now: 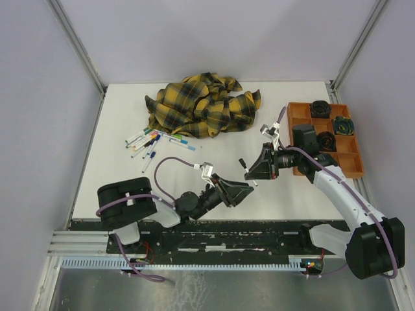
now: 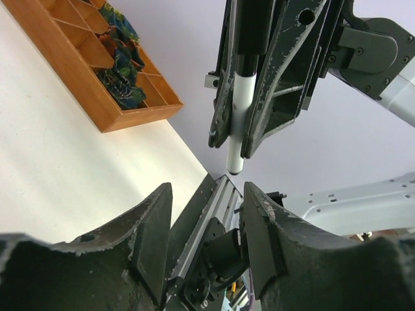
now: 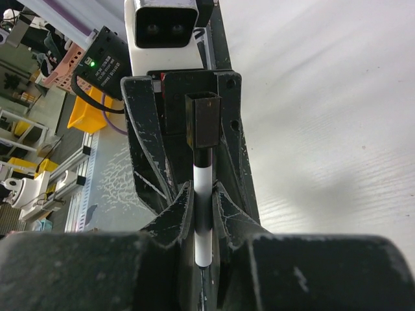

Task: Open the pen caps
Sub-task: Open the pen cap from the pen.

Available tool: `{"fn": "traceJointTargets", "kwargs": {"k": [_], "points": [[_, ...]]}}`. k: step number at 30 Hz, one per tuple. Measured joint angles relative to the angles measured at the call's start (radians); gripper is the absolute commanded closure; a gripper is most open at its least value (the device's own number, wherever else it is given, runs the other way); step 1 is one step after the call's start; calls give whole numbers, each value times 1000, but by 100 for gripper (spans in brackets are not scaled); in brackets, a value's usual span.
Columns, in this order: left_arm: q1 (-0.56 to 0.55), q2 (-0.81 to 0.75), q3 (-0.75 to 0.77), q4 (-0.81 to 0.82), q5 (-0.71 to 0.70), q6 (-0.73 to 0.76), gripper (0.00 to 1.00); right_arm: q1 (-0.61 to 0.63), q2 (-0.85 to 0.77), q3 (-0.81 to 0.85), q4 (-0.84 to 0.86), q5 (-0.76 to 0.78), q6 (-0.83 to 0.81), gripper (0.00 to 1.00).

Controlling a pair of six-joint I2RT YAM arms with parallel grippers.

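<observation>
The right end effector (image 2: pixel 230 146) is clamped on one thin white plastic pen (image 2: pixel 237 97), held up over the white desk (image 1: pixel 214 150). The left end effector (image 2: pixel 206 191) faces the pen's end with its fingers apart and nothing in them. This pen's cap is still on. The other white pens (image 1: pixel 150 139) lie in a heap by the yellow and black checked cloth (image 1: pixel 204 107). Their little coloured plastic caps (image 1: pixel 157 137) look on, so most of the job is left.
</observation>
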Motion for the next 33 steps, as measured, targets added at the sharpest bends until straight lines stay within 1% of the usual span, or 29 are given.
{"fn": "traceJointTargets", "kwargs": {"k": [3,9,13,14,16,18,21,24,27,33], "points": [[0,-37,-39,0,7,1,39,0,0,6,-27,0,-22,100],[0,-164,-108,0,-1,44,20,0,24,56,-134,-6,-123,100],[14,-270,-139,-9,-24,76,13,0,32,72,-194,-9,-179,100],[21,-298,-138,-22,-27,81,13,0,34,73,-205,-9,-190,100],[41,-377,-124,-98,-31,86,13,0,34,73,-227,-9,-210,100],[60,-443,-76,-219,-32,87,13,0,34,73,-240,-9,-224,100],[85,-493,15,-388,-28,87,16,0,34,73,-253,-10,-239,100],[102,-504,61,-486,-24,86,17,0,34,73,-264,-10,-249,100],[115,-504,68,-560,-19,81,18,0,34,73,-273,-11,-256,100],[122,-485,79,-628,4,65,20,0,34,73,-283,-12,-267,100]]}}
